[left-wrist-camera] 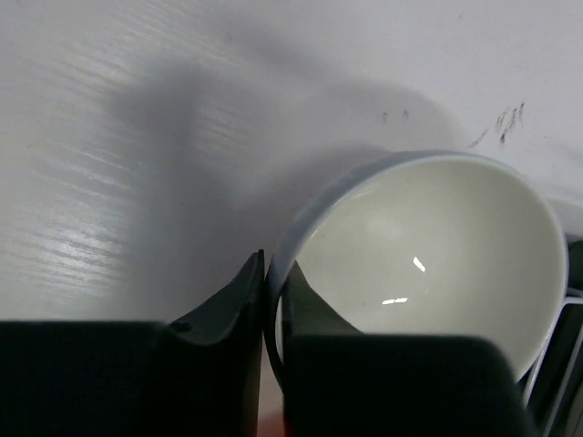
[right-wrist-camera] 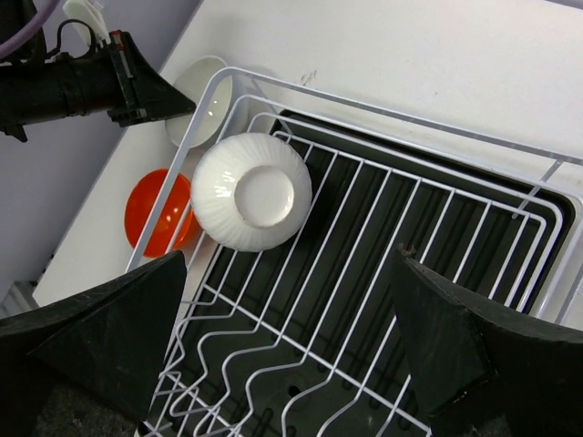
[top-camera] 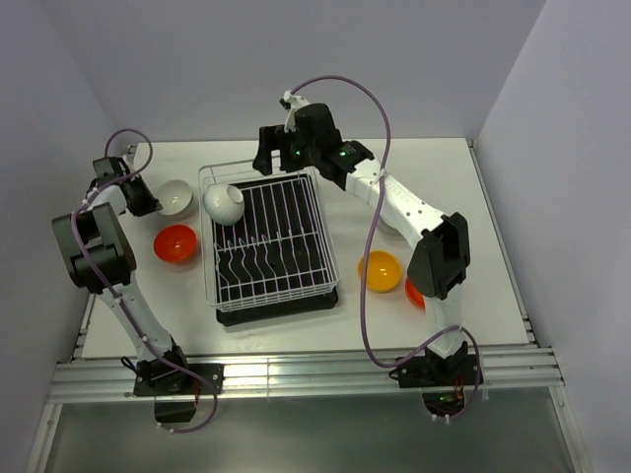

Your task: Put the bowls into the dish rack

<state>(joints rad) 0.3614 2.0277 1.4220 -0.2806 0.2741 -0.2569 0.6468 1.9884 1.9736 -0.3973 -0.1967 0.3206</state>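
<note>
All cams show L end effector (left-wrist-camera: pixel 273 273) pinching white bowl (left-wrist-camera: pixel 428 246) rim — R end effector (right-wrist-camera: pixel 290 264) gapes over dish rack (right-wrist-camera: pixel 364 109).

A white table (top-camera: pixel 473 197) sits in a booth of plain pale-lavender walls (top-camera: pixel 394 59) at the rear and both sides, under even overhead light. Silver metal rails (top-camera: pixel 315 379) line its near edge and catch a bright glare, with a dull grey surface (top-camera: pixel 315 439) below. Faint dark scuffs (left-wrist-camera: pixel 506 123) mark the tabletop.
</note>
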